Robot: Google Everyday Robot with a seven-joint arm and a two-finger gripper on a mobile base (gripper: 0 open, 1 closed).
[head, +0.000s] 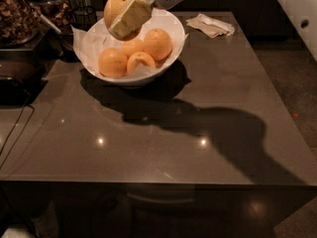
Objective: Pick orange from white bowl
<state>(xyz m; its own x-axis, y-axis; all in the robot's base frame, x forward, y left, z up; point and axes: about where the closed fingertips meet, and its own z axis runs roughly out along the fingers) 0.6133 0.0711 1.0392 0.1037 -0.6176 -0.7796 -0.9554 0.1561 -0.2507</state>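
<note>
While the tool (pixel 126 20) grips the orange (pixel 114 7) above the far left rim of the white bowl (pixel 148 76), the lift seems to be the step in hand. Next it calls for a steady rise clear of the other fruits (pixel 157 43) and the paper lining. No writing is readable.

We see a dark glossy tabletop (pixel 237 83) filling most of the view, w/ two light reflections (pixel 100 141) near its front edge. Crumpled napkin (pixel 213 25) lies at the far rt corner. Speckled dark floor (pixel 297 78) to the rt, black cable (pixel 16 134) at left. Gripper (pixel 123 21), clasping the orange (pixel 115 5), hangs over the tabletop's far-left end.
</note>
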